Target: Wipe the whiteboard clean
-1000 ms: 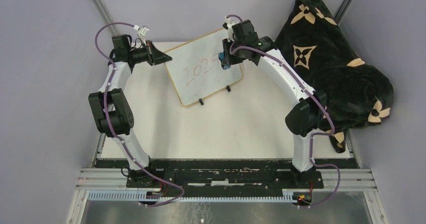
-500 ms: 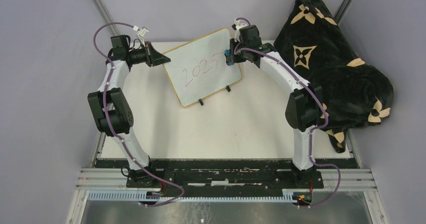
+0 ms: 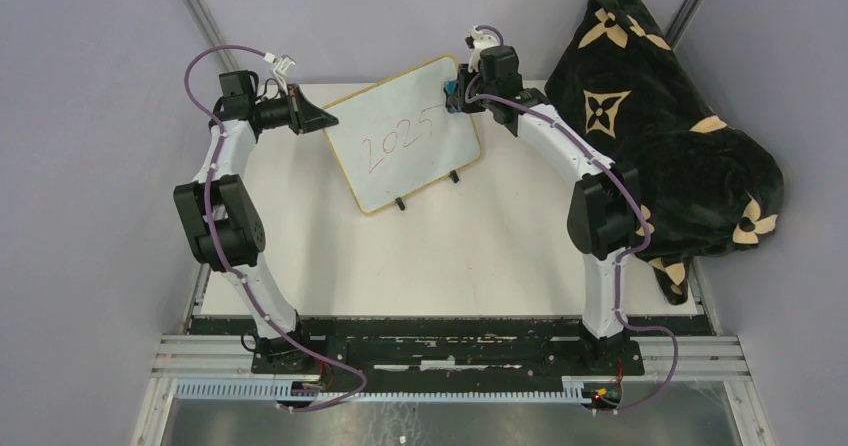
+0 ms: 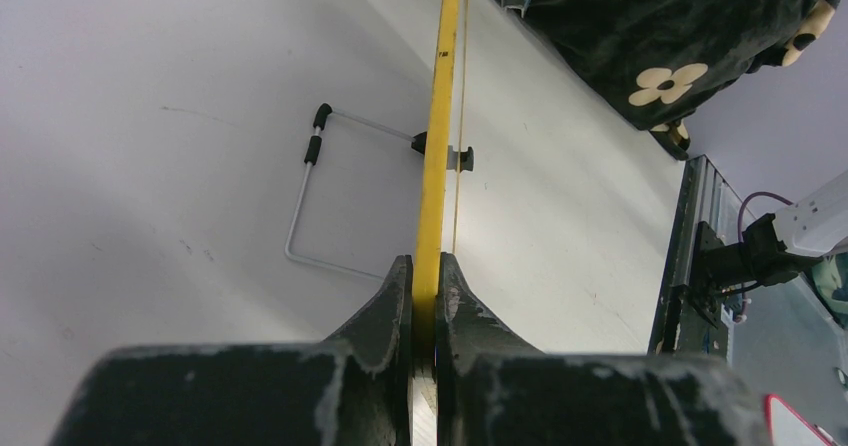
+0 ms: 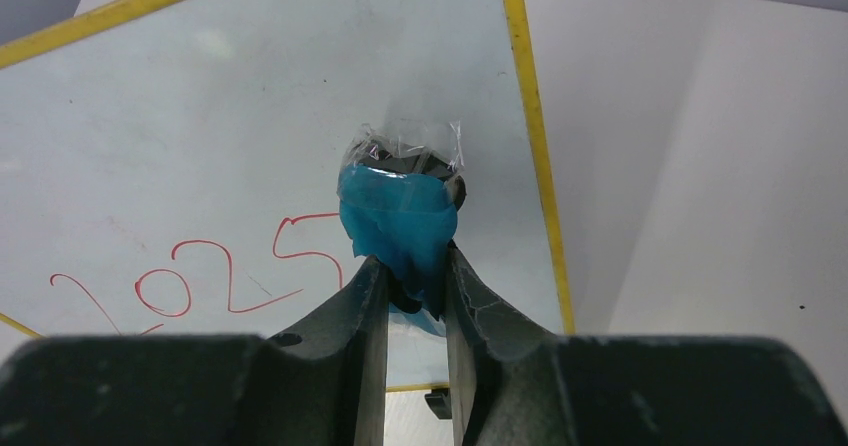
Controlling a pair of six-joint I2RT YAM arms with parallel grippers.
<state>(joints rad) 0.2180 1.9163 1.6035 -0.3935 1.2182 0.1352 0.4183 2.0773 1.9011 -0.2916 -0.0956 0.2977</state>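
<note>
A white tabletop [image 3: 400,266] carries a rectangular white whiteboard with rounded corners and a thin light-wood frame [image 3: 405,171]. It stands tilted toward the far middle of the table. A bent grey wire stand with black-capped ends [image 4: 305,201] juts from the whiteboard's lower edge and rests on the table. Well to the right of the whiteboard, a black plush blanket with tan flower motifs [image 3: 660,126] is heaped over the table's right side, apart from both arms.

At the whiteboard's left edge, the left gripper [image 4: 425,271] is clamped tight on the frame, one finger on each face. Red handwritten digits "2025" [image 5: 200,281] cross the whiteboard's face.

At the whiteboard's upper right corner, the right gripper [image 5: 413,266] is closed on a small blue eraser block wrapped in clear film [image 5: 400,216]. The eraser is over the white surface, just right of and above the "5" and inside the right frame strip. I cannot tell whether it touches the surface.
</note>
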